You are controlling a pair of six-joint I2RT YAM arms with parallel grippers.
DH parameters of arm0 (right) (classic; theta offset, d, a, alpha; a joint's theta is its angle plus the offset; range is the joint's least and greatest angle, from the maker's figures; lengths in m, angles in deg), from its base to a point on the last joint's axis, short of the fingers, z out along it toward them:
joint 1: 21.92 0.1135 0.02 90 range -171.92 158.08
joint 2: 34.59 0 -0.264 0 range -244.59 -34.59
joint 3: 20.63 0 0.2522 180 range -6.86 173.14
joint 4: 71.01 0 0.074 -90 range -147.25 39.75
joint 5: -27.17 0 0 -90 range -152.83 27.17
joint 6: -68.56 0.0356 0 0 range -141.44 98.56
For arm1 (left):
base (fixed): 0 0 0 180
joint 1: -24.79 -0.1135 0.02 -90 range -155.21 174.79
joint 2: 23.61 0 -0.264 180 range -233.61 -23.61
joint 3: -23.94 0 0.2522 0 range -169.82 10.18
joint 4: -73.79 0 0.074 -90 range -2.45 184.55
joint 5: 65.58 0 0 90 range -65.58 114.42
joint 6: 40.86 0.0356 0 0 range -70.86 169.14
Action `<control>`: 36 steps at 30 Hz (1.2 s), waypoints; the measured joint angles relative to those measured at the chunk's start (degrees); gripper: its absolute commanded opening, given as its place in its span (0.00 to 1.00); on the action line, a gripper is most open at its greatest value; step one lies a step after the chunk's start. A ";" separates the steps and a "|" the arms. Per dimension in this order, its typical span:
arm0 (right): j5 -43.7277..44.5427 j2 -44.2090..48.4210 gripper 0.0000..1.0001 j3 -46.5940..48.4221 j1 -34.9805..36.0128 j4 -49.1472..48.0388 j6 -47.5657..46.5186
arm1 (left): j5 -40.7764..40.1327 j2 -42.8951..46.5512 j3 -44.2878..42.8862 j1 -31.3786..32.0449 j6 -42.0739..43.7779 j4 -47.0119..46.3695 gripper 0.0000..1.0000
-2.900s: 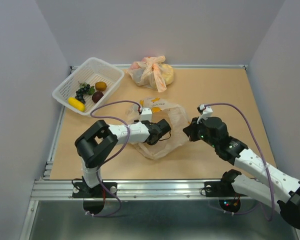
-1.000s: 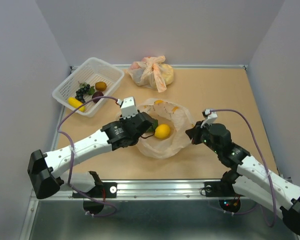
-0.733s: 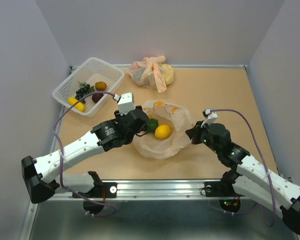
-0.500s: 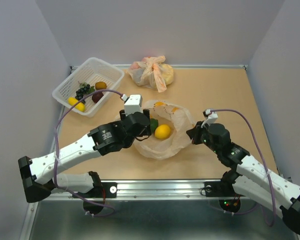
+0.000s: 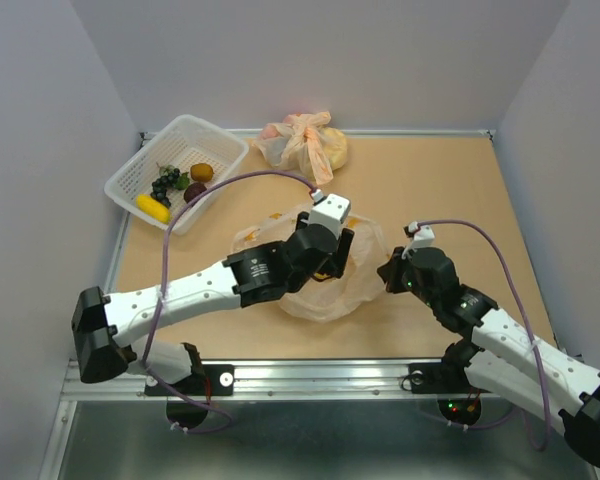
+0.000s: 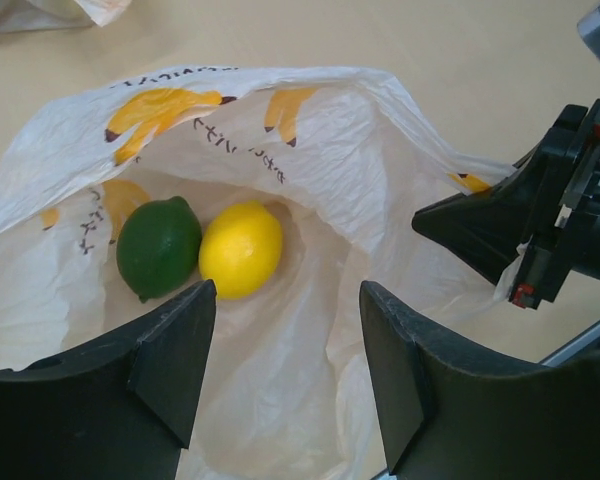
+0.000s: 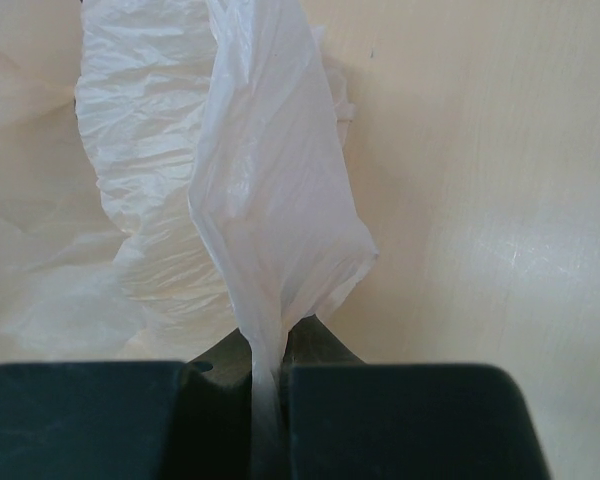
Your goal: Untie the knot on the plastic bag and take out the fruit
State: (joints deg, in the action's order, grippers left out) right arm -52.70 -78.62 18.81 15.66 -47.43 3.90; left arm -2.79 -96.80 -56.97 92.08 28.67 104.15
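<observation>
Top external shows me the bag (image 5: 325, 300) mid-worktop (image 5: 430, 180), its inside hidden by my left arm (image 5: 200, 290). On left wrist, the left pincer (image 6: 285, 320) hangs spread wide and empty over the open mouth. The right pincer (image 7: 267, 375) clamps the bag's edge. Inside, lime (image 6: 158, 246) touches lemon (image 6: 241, 249).

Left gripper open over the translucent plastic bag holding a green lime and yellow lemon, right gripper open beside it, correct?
No: the right gripper is shut on an edge of the thin translucent plastic bag; the right wrist view shows it. The rest holds.

Tan table (image 5: 440, 190), basket (image 5: 140, 160), plastic bag (image 5: 320, 300), knotted bag (image 5: 305, 145)
</observation>
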 measured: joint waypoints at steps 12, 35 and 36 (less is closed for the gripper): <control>0.11 -0.20 0.00 1.36 0.00 4.11 -0.20 | 9.40 -10.62 2.51 -7.78 4.07 -10.45 0.67; -0.74 -0.72 0.00 3.52 0.00 6.69 -2.62 | 6.99 -30.88 6.10 -9.64 6.60 -24.39 0.71; -0.74 -0.70 0.00 3.52 0.00 6.69 -2.62 | 7.28 -30.91 6.56 -9.64 6.32 -24.98 0.71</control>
State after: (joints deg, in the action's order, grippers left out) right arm -53.45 -79.32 22.33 15.66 -40.74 1.28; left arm 4.49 -127.70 -50.42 82.44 34.99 79.16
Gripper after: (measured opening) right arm 0.013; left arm 0.713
